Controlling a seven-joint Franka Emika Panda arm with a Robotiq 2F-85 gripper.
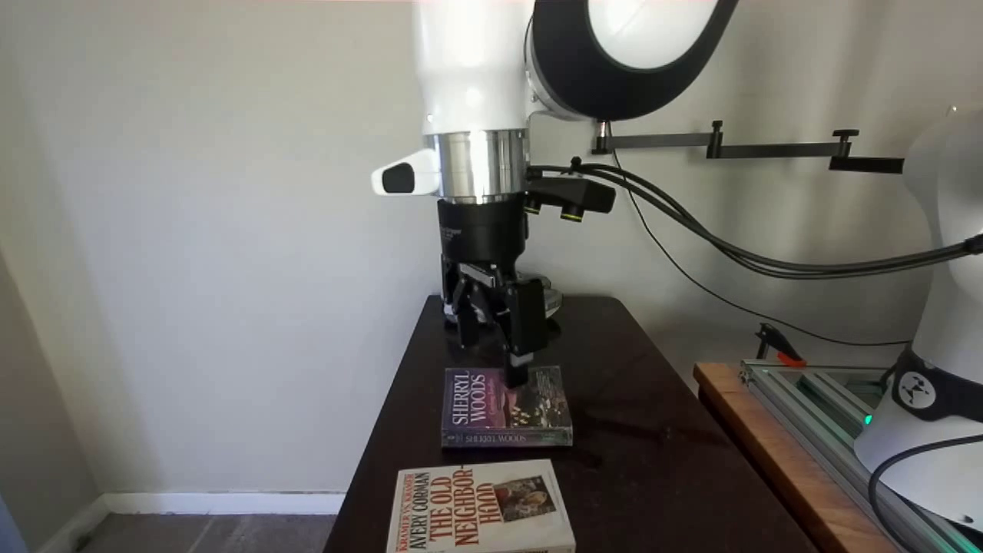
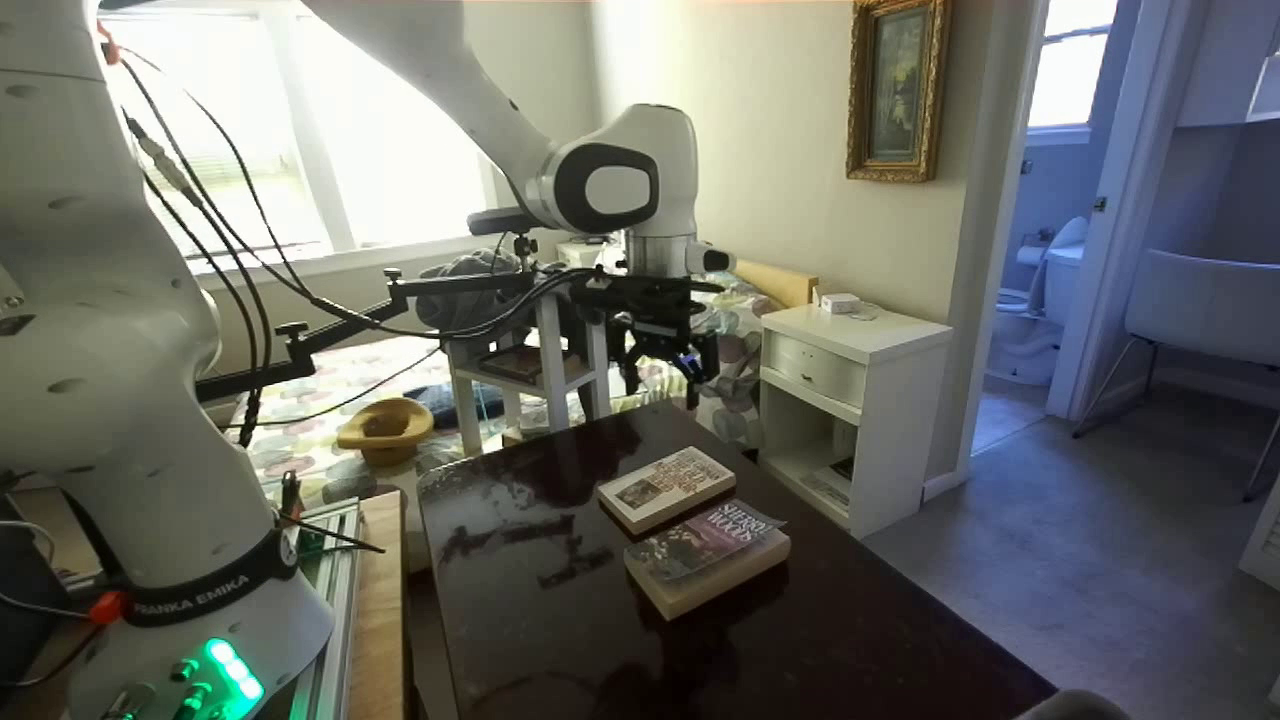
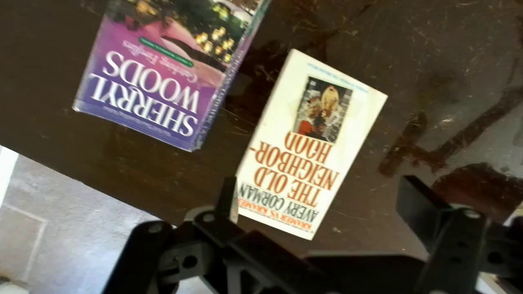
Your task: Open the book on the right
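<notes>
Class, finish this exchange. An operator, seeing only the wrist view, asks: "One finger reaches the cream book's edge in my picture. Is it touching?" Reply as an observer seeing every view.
Observer: No; an exterior view shows a gap between the gripper and the cream book.
Operator: I see the spine of the Sherryl Woods book. What shows opposite?
Observer: Pale page edges, on the side facing away from the cream book.
Operator: Is it fully shut?
Observer: Perhaps not; its cover looks raised at one corner.
</notes>
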